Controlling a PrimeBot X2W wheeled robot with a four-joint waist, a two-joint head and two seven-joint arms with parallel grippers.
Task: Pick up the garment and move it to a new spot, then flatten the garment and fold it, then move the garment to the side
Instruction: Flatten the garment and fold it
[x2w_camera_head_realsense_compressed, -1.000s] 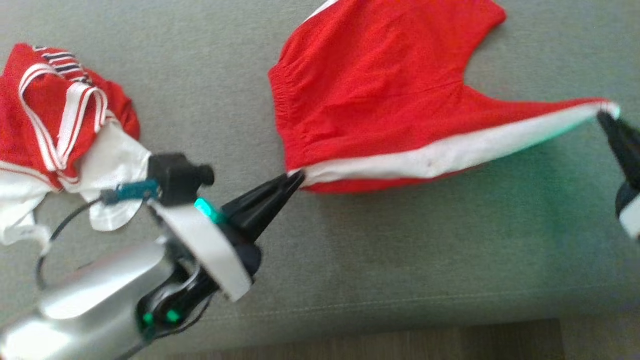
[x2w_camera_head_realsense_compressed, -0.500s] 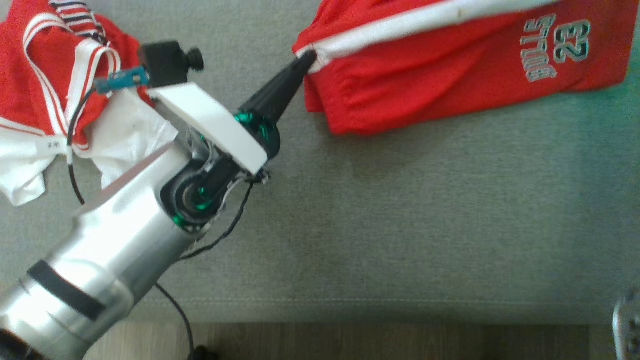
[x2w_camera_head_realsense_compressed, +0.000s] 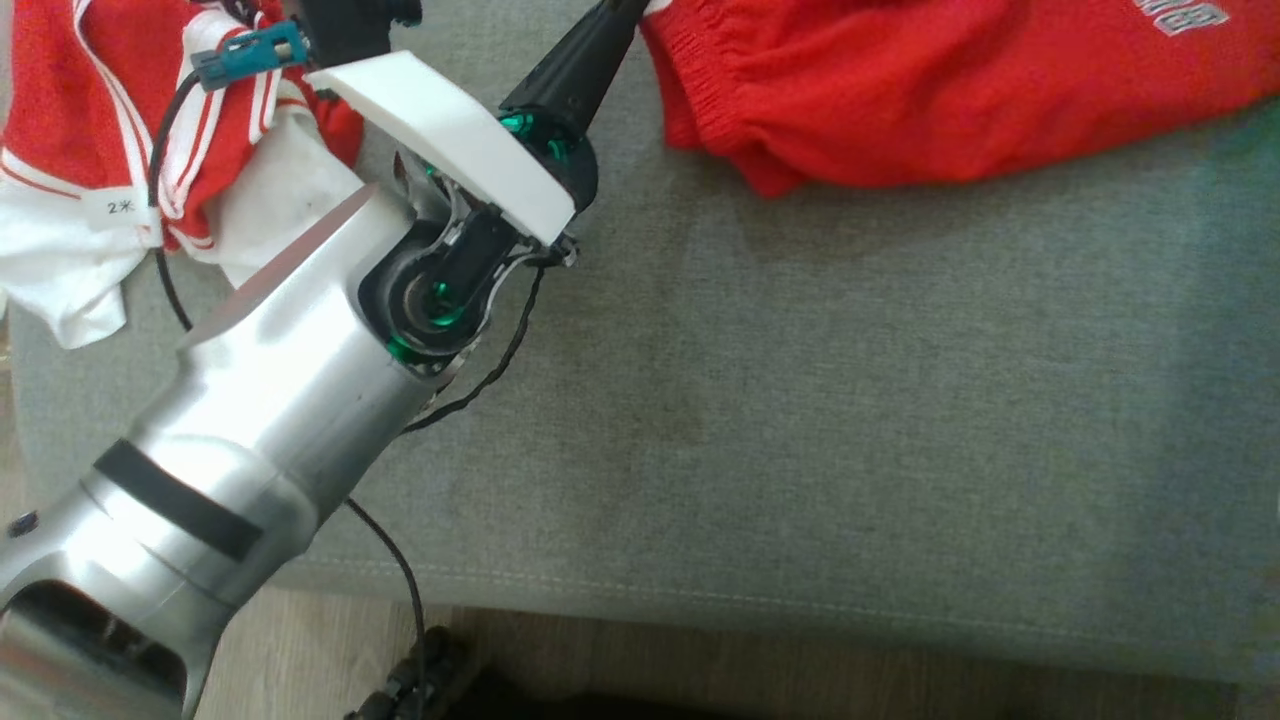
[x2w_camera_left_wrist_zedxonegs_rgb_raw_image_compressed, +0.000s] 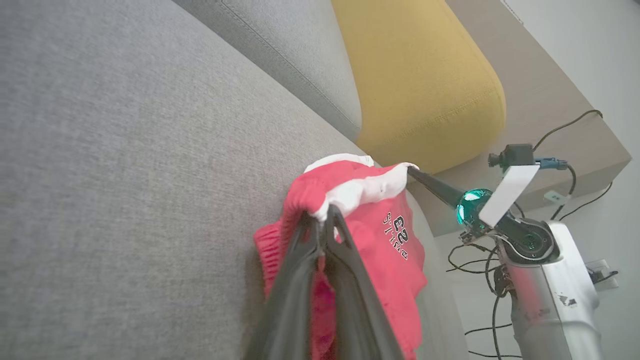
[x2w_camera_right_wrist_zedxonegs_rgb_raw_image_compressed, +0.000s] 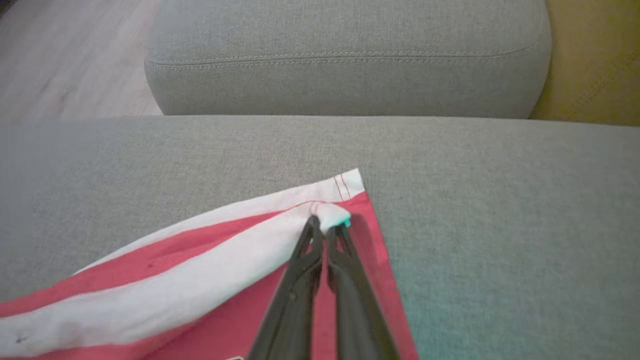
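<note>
Partly cropped garment (head view); left gripper, right gripper clamped on it.

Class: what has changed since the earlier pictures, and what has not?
The left hand and right hand carried the near white-striped edge of the shorts away across the sofa, folding them over so the printed number faces up. Unchanged: both hands stay shut on that edge; the pile of clothes lies at left.

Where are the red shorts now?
The red shorts lie top right in the head view on the grey sofa seat, right of the crumpled red-and-white garment, pinched by left gripper and right gripper.
</note>
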